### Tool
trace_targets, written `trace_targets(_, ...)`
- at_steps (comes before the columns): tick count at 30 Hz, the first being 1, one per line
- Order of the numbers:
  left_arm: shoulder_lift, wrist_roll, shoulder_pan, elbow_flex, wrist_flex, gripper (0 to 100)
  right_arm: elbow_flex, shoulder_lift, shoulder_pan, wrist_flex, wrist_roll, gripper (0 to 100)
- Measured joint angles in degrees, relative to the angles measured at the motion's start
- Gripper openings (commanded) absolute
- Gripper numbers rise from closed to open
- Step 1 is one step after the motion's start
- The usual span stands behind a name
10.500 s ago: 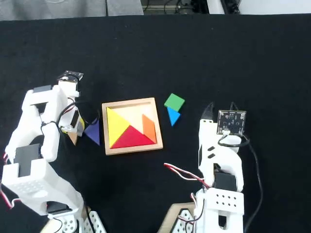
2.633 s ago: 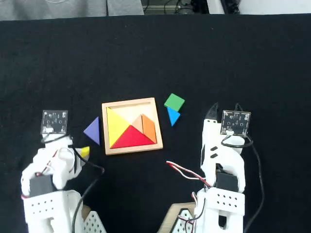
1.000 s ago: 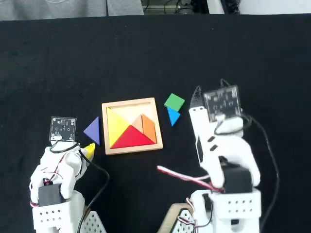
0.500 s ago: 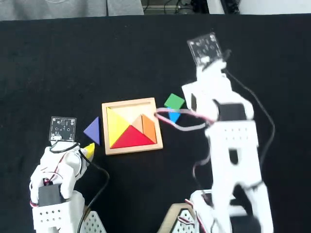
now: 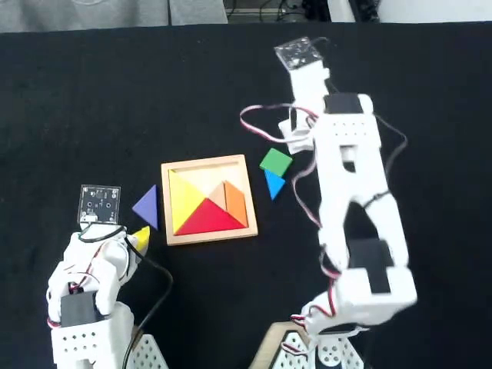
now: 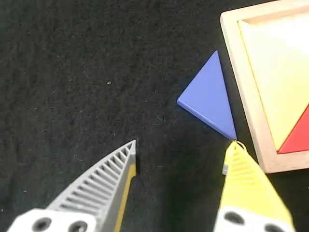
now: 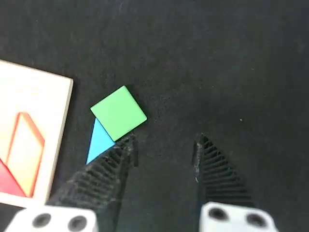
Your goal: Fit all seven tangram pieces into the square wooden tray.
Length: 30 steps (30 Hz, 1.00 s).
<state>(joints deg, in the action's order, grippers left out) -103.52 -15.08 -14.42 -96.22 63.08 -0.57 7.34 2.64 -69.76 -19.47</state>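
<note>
Now, right arm: it has swung up from its folded rest at the tray's 5 o'clock and stretches out over the desk [image 5: 115, 92]. A second ago it was already raised and stretched out.
Right gripper [image 7: 164, 141]: jaws parted with nothing between them. It hangs over bare desk just beside the green square [image 7: 119, 113], on the side away from the tray. One fingertip [image 7: 126, 145] sits near the spot where the square meets the blue triangle [image 7: 99, 141].
Green square and blue triangle: both lie flat on the desk, touching each other. They are at the tray's 2 and 3 o'clock and have not shifted.
Left gripper [image 6: 184, 143]: spread wide and empty, at the tray's 8 o'clock, where its arm has drawn back and settled. Its yellow fingertip [image 6: 239, 164] is just by a corner of the purple triangle [image 6: 208, 99].
Purple triangle: flat on the desk at the tray's 9 o'clock, close to the rim but outside it.
Tray [image 5: 204, 162]: holds four pieces: a yellow triangle [image 5: 183, 201], a red triangle [image 5: 207, 217], an orange triangle [image 5: 237, 204] and a pale parallelogram [image 5: 219, 196] (this last has arrived since the earliest frame).
Meaning for the task: three pieces are still out, so it is a little past halfway. The work seems to have passed to the right side, and the green square looks like the likely next pick.
</note>
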Motion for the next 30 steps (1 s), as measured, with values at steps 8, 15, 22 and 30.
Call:
trace_targets(8,0.00,0.00,0.00,0.00,0.00,29,19.08,15.56,0.00,-9.49,-6.42,20.2)
trace_targets(15,0.00,0.00,0.00,0.00,0.00,29,37.27,30.42,1.67,-18.64,-12.13,29.0)
trace_targets(22,0.00,0.00,0.00,0.00,0.00,29,50.99,44.04,7.30,-24.97,-16.88,30.8)
trace_targets(30,0.00,0.00,0.00,0.00,0.00,29,60.48,53.63,7.74,-28.92,-18.29,31.1)
